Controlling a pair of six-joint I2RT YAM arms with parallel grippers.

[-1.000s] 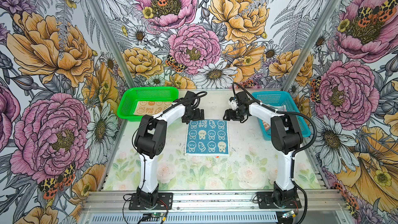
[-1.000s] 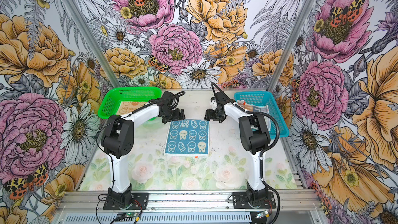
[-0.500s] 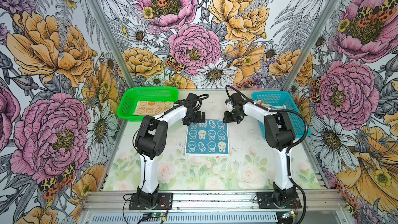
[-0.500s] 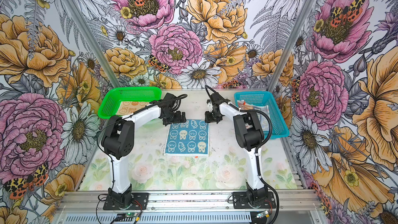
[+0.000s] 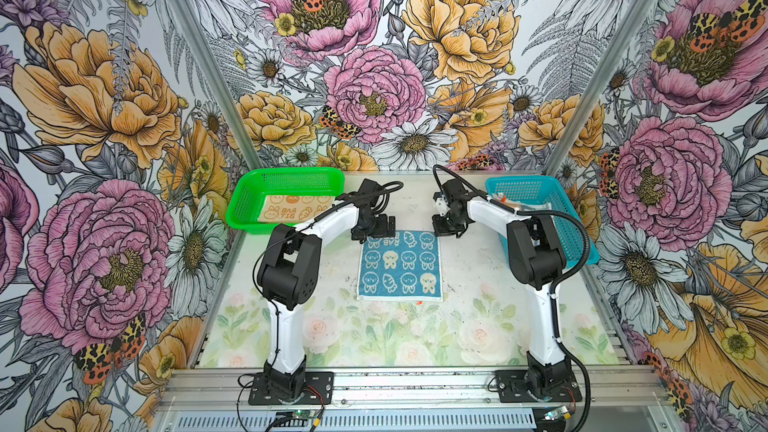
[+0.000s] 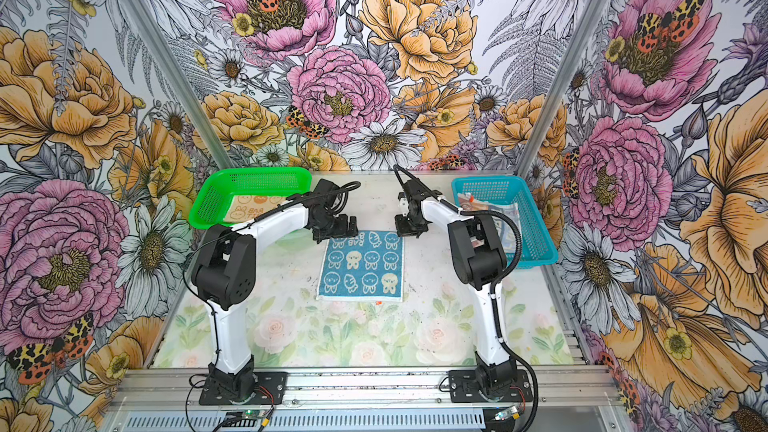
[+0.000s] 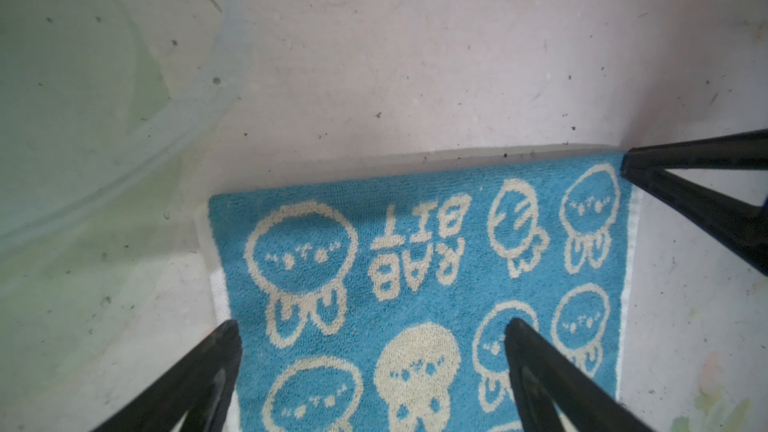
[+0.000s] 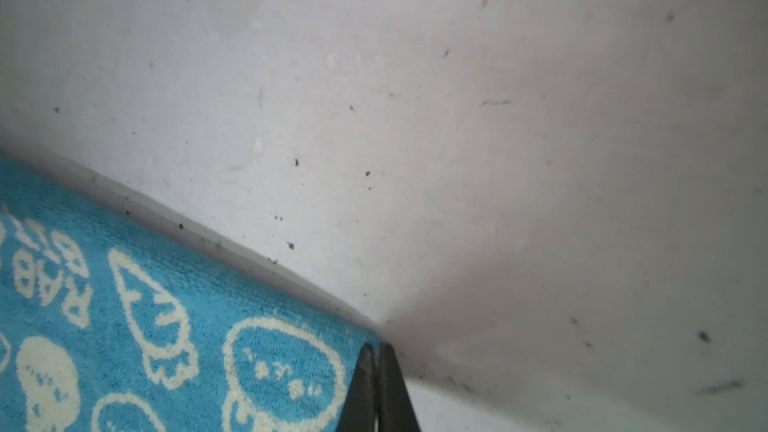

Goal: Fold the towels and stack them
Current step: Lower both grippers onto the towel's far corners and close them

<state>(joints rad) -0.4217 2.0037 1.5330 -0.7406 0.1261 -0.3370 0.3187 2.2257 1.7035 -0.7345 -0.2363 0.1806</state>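
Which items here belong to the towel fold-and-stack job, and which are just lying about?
Job:
- teal-blue bunny towel, flat mid-table
- orange bunny towel in the green basket
- third towel in the blue basket, mostly hidden
- left gripper, open over the teal-blue towel
- right gripper, pinching its far corner

Lying about:
- green basket
- blue basket
- small red scrap beside the flat towel

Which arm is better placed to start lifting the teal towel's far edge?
Right. The right gripper is shut at a far corner of the teal towel, apparently pinching it; the left gripper is open astride the other.
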